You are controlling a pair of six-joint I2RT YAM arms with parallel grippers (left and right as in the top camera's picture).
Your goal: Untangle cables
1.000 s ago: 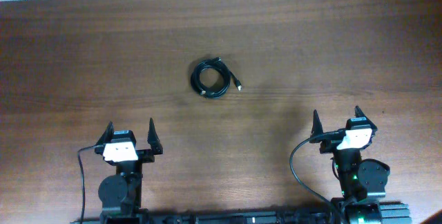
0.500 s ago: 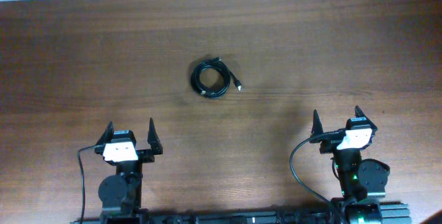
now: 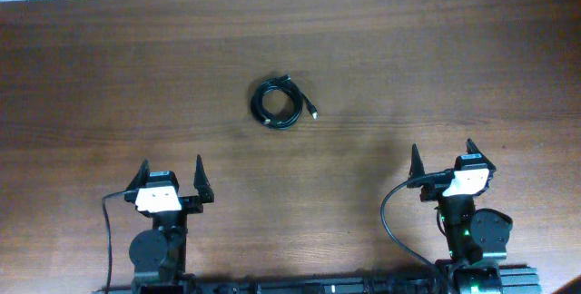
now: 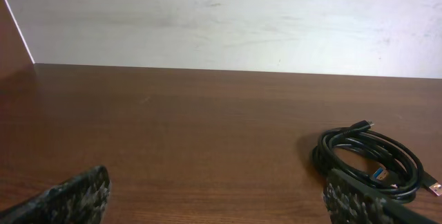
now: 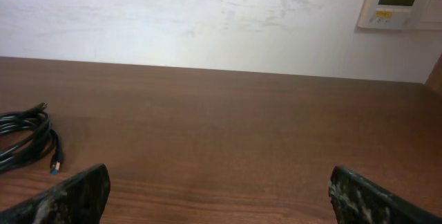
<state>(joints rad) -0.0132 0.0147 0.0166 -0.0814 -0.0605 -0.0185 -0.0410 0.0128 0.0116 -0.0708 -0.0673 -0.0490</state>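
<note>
Wooden table (image 3: pixel 109 76) carries the cables (image 3: pixel 257 105) as one coiled bundle, well ahead of the left fingers (image 3: pixel 202 183) and right fingers (image 3: pixel 416 169), between them. Both pairs stand spread wide, empty. Recommended: grip the exposed plug end (image 3: pixel 314 112), pin the coil, draw slowly.

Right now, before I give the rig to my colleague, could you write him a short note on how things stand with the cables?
Left gripper: open, empty, low at the near side of the table.
Right gripper: open, empty, also at the near side.
Cables: one coiled bundle at mid-table, ahead of both arms, nothing touching it.
Done: nothing that shows.
Left: reach the bundle, pull the cords apart, lay each one separately.
</note>
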